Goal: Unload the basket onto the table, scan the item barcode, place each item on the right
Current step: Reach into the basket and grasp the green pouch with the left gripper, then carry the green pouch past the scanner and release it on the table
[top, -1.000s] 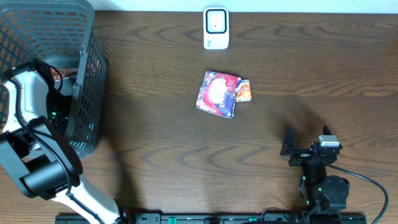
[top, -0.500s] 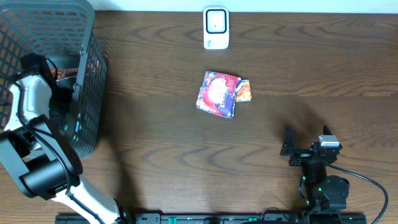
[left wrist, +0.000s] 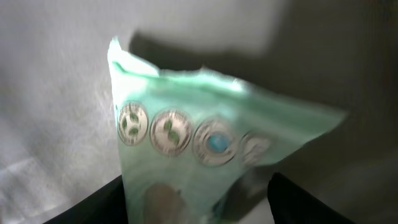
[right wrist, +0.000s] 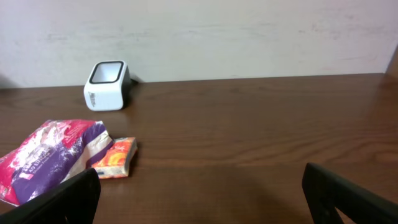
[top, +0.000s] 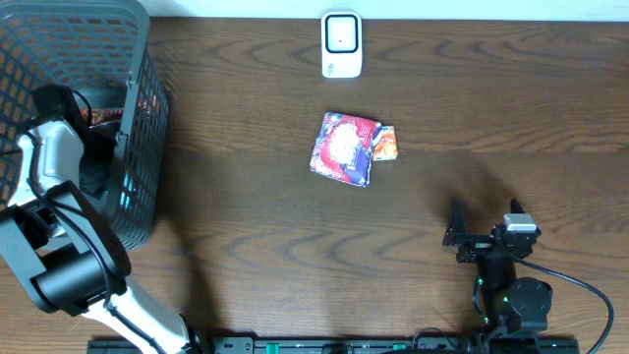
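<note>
Overhead: the left arm reaches down into the grey mesh basket (top: 59, 39) at the left edge of the wood-grain tabletop (top: 246, 226), and the mesh hides its hand. The white scanner (top: 341, 44) sits at the far edge. A glossy red-purple packet (top: 344, 147) and a small orange packet (top: 385, 144) touch mid-table. The right hand (top: 485, 221) is spread wide and empty.

Left wrist: a blurred green foil pouch (left wrist: 205, 124) stands upright in the basket, its top seam slanting down to the right above a row of round emblems. The left hand (left wrist: 196, 179) straddles it, part open. We cannot tell whether the fingers touch it.

Right wrist: the scanner's black-rimmed window tilts upward.
</note>
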